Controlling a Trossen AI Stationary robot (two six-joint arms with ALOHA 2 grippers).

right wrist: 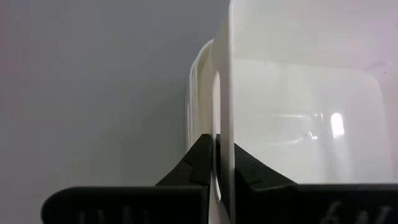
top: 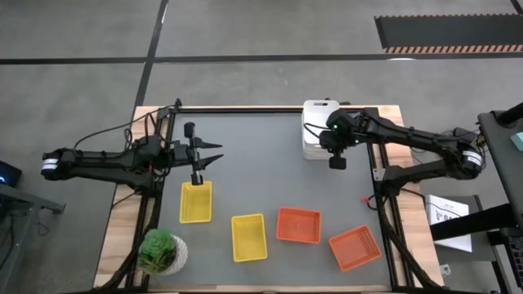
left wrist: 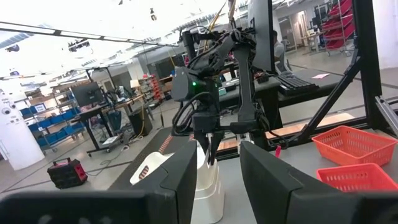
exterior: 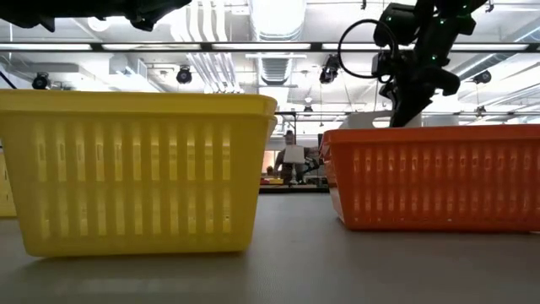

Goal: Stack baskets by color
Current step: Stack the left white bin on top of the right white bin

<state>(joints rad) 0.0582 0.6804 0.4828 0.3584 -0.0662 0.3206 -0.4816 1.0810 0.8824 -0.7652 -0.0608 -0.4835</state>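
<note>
The white baskets (top: 317,129) stand stacked at the table's far right. My right gripper (top: 336,161) slants down onto them and is shut on the top white basket (right wrist: 298,106); the rim of another white basket (right wrist: 198,93) shows just outside it. Two yellow baskets (top: 195,202) (top: 248,237) and two orange baskets (top: 298,224) (top: 355,247) rest on their bottoms across the near half. My left gripper (top: 212,154) hangs open above the table at the left, beyond the first yellow basket, its fingers (left wrist: 180,180) bare. My right gripper pinches the top white basket's end wall (right wrist: 224,140) beside its handle slot, one finger inside the basket and one outside. The fingers come from above, slanting down. The basket sits over the white one under it; whether it is lifted clear I cannot tell.
A green potted plant (top: 161,251) stands at the near left corner. The table's grey middle (top: 261,163) lies between the two arms. In the low view a yellow basket (exterior: 135,169) and an orange basket (exterior: 430,177) fill the foreground.
</note>
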